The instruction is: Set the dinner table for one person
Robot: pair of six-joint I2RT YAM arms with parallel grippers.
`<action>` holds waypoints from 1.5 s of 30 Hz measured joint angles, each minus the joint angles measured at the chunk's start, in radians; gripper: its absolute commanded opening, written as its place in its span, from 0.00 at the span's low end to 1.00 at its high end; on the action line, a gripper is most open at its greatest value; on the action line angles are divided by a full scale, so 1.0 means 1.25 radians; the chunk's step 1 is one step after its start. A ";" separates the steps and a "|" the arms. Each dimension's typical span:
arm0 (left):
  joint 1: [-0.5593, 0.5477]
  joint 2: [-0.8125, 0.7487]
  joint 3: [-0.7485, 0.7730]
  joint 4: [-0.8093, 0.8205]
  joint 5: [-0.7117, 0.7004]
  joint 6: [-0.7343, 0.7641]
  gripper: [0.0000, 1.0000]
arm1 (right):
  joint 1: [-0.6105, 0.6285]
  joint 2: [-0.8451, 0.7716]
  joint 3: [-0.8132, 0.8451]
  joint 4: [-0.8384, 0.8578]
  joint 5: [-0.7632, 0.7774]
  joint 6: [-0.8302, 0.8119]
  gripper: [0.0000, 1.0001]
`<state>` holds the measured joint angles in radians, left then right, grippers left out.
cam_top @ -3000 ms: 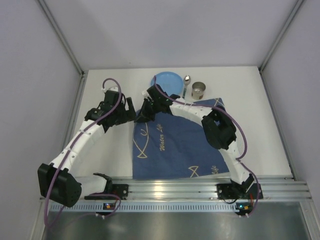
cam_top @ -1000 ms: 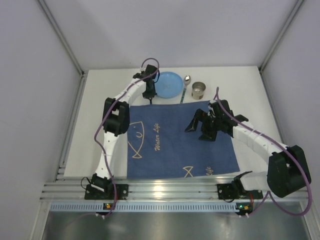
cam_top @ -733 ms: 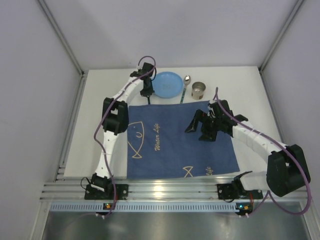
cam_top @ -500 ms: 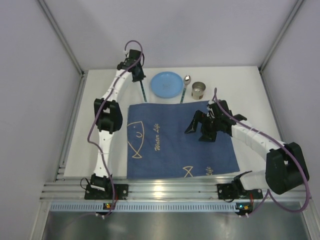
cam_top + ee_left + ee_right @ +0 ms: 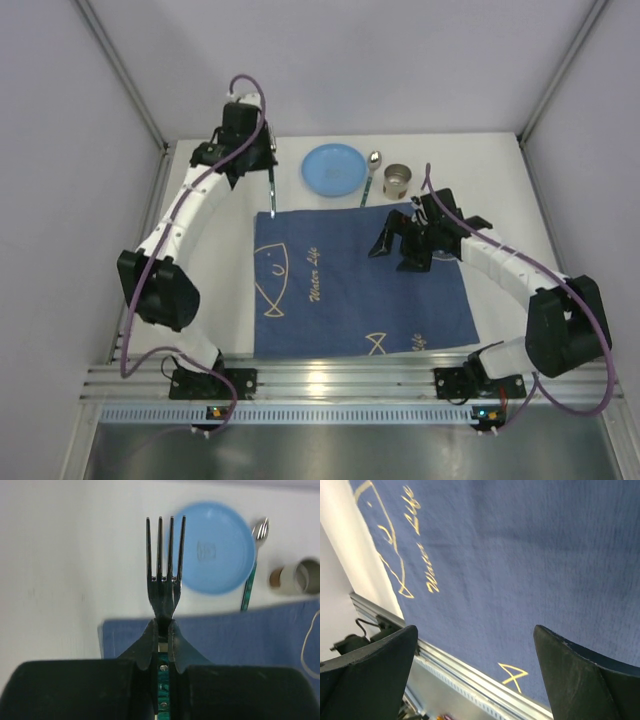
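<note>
A: Start nearest. What bounds the desk?

B: The desk [image 5: 225, 290] is the white top under everything, with the rail [image 5: 350, 375] along its near edge. The cloth [image 5: 350, 290] lies flat on it and its near edge reaches the rail. A strip of bare white runs down each side of the cloth.

A: And the right hand?

B: The right hand [image 5: 398, 252] hangs over the right half of the cloth, fingers spread wide with nothing between them. Its wrist view shows only cloth below the gap, with the rail on the near side.

A: The left one?

B: The left hand [image 5: 162, 630] is farther out, by the cloth's far left corner. Its fingers are pinched tight on the neck of the fork [image 5: 165, 555], and the tines stick straight out ahead of them. The cloth's far edge passes behind the neck in the wrist view. I cannot tell whether the fork touches anything.

A: What room is there around it?

B: To that hand's left there is only bare desk. Ahead and to its right lies the plate [image 5: 220, 555], its left rim behind the tines in the wrist view. Just right of the plate is the spoon [image 5: 252, 565], with its handle end at the cloth's far edge. Farther right stands the cloth's last neighbour, the cup [image 5: 300, 576], just beyond that edge.
</note>
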<state>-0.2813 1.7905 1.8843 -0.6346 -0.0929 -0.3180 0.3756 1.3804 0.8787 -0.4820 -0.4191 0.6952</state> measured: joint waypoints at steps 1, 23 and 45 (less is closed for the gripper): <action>-0.012 -0.045 -0.086 0.001 0.005 0.002 0.00 | -0.002 0.008 0.023 -0.007 0.001 -0.006 1.00; -0.143 -0.193 -0.725 0.054 0.097 -0.193 0.42 | -0.050 0.058 0.193 -0.071 0.012 -0.088 1.00; -0.145 -0.253 -0.546 -0.022 -0.026 -0.160 0.99 | -0.199 0.640 0.939 -0.259 0.266 -0.081 0.85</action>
<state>-0.4622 1.4738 1.2018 -0.6624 -0.1249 -0.5182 0.1268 2.1799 2.0521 -0.8059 -0.0860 0.5945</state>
